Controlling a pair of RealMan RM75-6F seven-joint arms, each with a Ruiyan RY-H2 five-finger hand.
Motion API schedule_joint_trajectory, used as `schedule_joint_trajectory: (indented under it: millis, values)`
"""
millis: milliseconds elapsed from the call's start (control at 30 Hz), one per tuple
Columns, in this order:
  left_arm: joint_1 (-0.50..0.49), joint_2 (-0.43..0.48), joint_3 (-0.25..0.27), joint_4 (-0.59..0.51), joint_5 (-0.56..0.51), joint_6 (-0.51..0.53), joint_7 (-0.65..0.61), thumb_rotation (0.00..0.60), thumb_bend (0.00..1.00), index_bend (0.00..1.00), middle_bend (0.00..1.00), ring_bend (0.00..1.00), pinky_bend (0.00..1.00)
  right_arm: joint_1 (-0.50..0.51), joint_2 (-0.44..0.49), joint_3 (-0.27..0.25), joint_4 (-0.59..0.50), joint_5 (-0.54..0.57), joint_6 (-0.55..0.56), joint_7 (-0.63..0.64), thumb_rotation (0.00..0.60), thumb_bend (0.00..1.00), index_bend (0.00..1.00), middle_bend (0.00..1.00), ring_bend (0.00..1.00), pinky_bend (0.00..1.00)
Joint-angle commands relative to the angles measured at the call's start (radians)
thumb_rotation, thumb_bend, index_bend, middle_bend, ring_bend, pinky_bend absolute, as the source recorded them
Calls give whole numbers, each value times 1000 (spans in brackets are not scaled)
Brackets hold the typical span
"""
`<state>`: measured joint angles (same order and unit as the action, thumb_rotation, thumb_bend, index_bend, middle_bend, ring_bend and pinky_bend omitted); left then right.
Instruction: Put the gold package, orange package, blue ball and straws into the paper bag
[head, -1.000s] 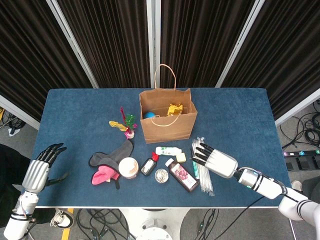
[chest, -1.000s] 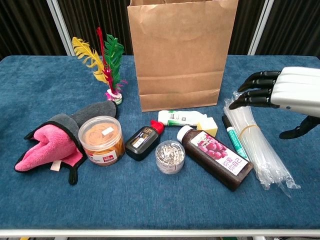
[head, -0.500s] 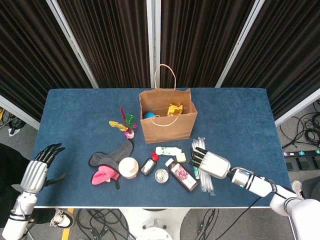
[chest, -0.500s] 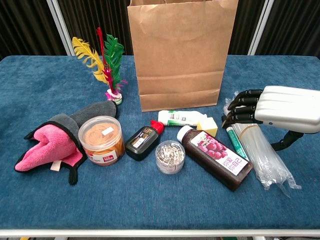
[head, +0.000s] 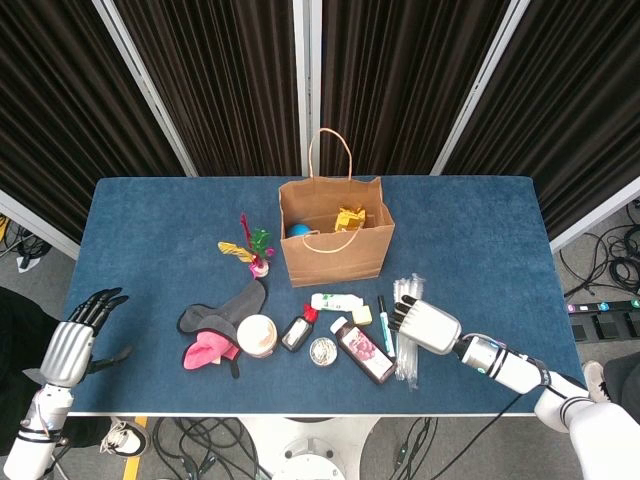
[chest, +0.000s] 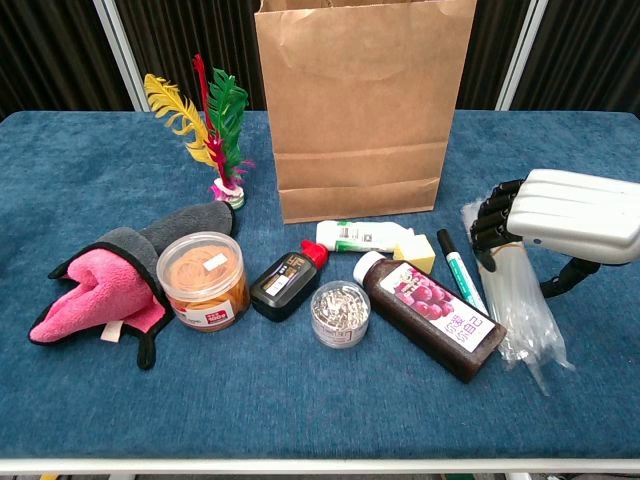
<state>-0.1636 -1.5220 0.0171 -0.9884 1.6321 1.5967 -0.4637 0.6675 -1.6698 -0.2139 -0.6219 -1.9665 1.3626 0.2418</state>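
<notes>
At the near right, the right hand (chest: 560, 215) lies over the straws (chest: 520, 305), its dark fingers (chest: 492, 222) curled down onto the upper end of the clear bundle; whether they have truly closed around it cannot be told. The straws lie on the blue bench (head: 150, 220), running toward the front edge, just right of a green marker (chest: 462, 280).

The left hand (head: 75, 340) hovers off the bench's near left corner, fingers apart and holding nothing.

Along the front row, left to right, lie a pink and grey cloth (chest: 100, 290), an orange-lidded tub (chest: 203, 278), a small black bottle (chest: 285, 285), a round tin of paper clips (chest: 340, 312) and a dark juice bottle (chest: 435, 315). Just behind them a white tube (chest: 360, 236) lies on its side with a yellow block (chest: 418, 252) at its right end.

Further back on the left stands a feather shuttlecock (chest: 215, 130).

Behind the tube, the paper bag (head: 335, 245) stands upright and open. From the head view, the gold package (head: 349, 217) and blue ball (head: 299, 230) sit inside it. The orange package cannot be made out.
</notes>
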Motion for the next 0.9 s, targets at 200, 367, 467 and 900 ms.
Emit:
schedule_joint_trajectory:
  millis: [200, 367, 467, 900]
  values:
    - [0, 0, -1, -1, 2, 3, 0, 600, 239, 242, 232, 151, 238, -10, 11, 11, -13, 24, 41, 10, 600, 175, 694, 593, 485, 511]
    - [-2, 3, -2, -9, 3, 3, -2, 600, 239, 242, 231, 151, 238, -8, 55, 54, -78, 54, 105, 5, 600, 179, 708, 604, 495, 523]
    - [-3, 4, -1, -15, 5, 4, -2, 600, 238, 241, 232, 151, 238, 7, 124, 102, -182, 74, 164, -26, 600, 181, 709, 604, 495, 524]
    - [-11, 12, -9, -45, 11, 14, 0, 600, 238, 242, 231, 151, 238, 52, 501, 336, -1001, 239, 163, -214, 600, 197, 719, 615, 505, 532]
